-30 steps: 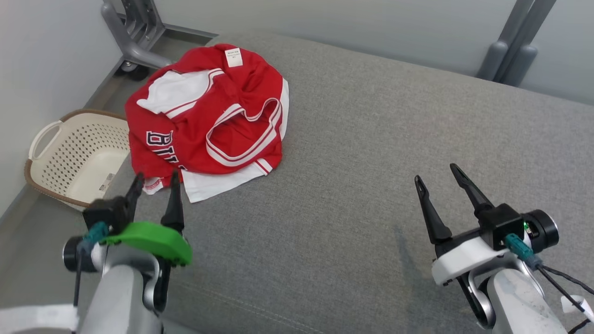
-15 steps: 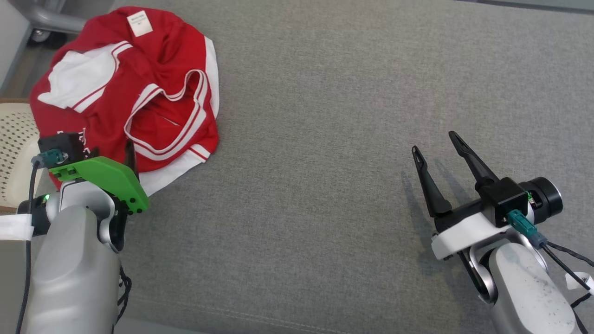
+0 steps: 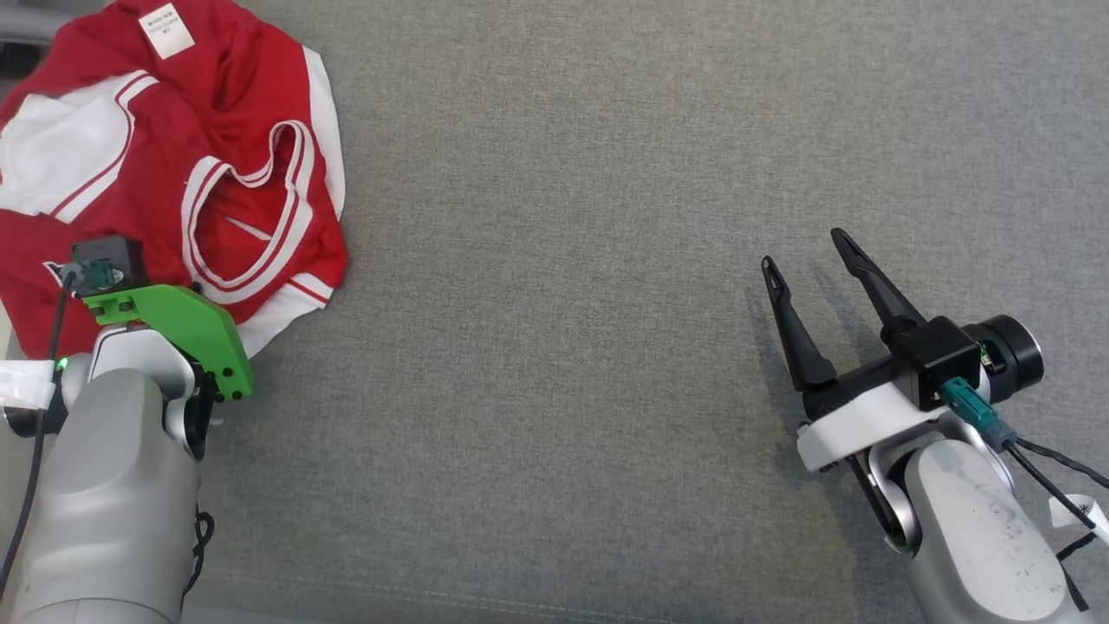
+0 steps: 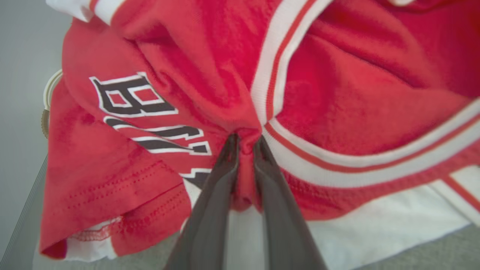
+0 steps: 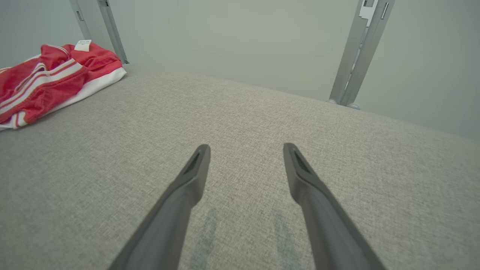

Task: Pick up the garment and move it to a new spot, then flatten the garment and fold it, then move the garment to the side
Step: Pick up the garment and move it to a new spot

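At the far left of the grey upholstered surface (image 3: pixel 606 260), the garment (image 3: pixel 217 130) lies in a crumpled heap, red with white striped trim. It looks light, limp and a little slick, likely to drape and slide rather than hold a shape, so a pinched fold or the doubled trim should give the surest hold. The left gripper (image 4: pixel 245 140) pinches just such a red fold beside the trim, at the heap's near edge. The right gripper (image 3: pixel 801 249) hovers spread wide and empty, well apart. Bunched up, the garment shows no clear long axis; its label (image 3: pixel 169 30) lies at the far end and its white hem (image 3: pixel 273 316) toward the robot.
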